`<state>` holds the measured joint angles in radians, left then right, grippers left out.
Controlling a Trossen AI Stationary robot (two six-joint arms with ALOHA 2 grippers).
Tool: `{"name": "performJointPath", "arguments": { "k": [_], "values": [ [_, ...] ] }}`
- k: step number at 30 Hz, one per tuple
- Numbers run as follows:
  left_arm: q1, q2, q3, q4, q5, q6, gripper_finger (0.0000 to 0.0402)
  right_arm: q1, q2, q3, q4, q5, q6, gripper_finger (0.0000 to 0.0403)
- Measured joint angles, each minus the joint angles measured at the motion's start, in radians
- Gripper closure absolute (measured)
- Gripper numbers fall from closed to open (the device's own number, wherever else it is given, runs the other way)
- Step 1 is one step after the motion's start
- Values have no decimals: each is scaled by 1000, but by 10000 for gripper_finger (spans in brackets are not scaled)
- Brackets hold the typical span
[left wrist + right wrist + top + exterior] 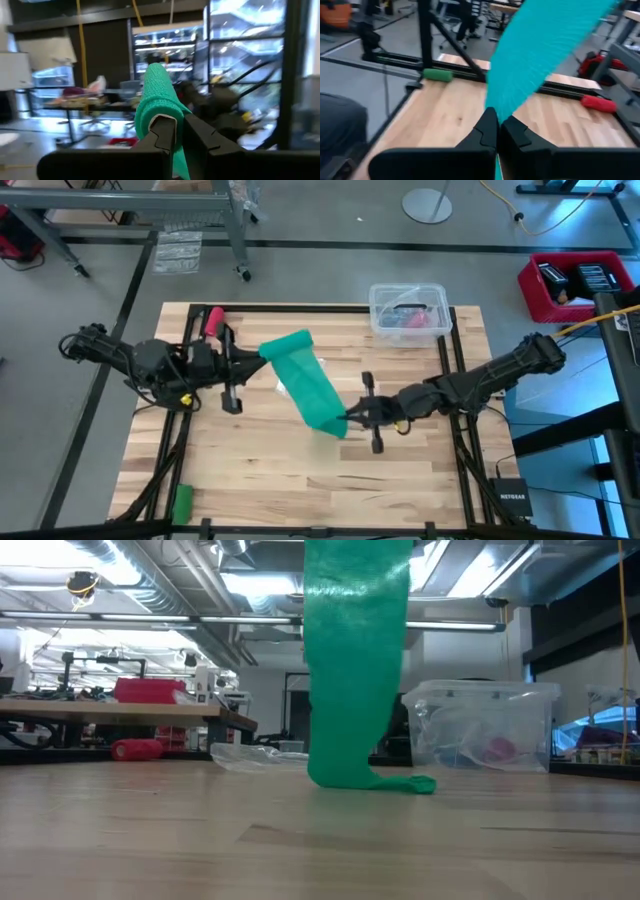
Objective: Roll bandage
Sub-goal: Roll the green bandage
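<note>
A teal-green bandage (pixel 308 382) is stretched as a flat strip across the middle of the high view, running from upper left to lower right above a wooden table (pixel 250 470); one end is clamped in the left claw (pixel 252 356), whose fingers are pressed together on the cloth, and the other end is pinched in the right claw (pixel 352 418), its fingers closed tight on the strip (both grips are confirmed in the wrist views).

In the low view the strip hangs down from the top of the frame, and only its lowest fold touches the table at centre.

Several risks can be judged from this; the strip is only partly rolled, at the end in the left claw, and because the cloth is soft and stretchy, a pull that is too strong could drag an end out of a claw, while too little tension would let the band sag and twist, so that the roll would be wound loose or skewed; the trailing fold could also be dragged against the table.

A clear plastic box (pixel 408 312) sits at the upper right; a pink-red roll (pixel 212 321) lies at the upper left; a small green roll (pixel 181 502) lies at the lower left.
</note>
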<state>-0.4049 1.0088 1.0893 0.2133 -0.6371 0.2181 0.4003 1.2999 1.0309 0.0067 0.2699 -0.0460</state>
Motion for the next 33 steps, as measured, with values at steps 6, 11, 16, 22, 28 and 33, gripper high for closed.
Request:
{"name": "performJointPath", "arguments": {
  "k": [6, 11, 16, 22, 28, 33],
  "values": [
    [0, 1, 0, -25, -70, 135, 384, 71, -1, 41, 3, 2, 16, 402],
    [0, 20, 0, -37, -110, 225, 384, 110, 0, 98, -3, -1, 14, 402],
    [3, 50, 0, -83, -207, 285, 384, 135, -1, 147, -2, -26, 12, 402],
    [6, 74, 0, -160, -239, 288, 384, 166, -1, 197, -4, -27, -14, 402],
    [6, 81, 0, -285, -240, 229, 384, 199, -1, 272, -4, -26, -66, 402],
    [5, 82, 0, -336, -240, 177, 384, 204, -1, 324, -38, -26, -90, 402]
  ]
}}
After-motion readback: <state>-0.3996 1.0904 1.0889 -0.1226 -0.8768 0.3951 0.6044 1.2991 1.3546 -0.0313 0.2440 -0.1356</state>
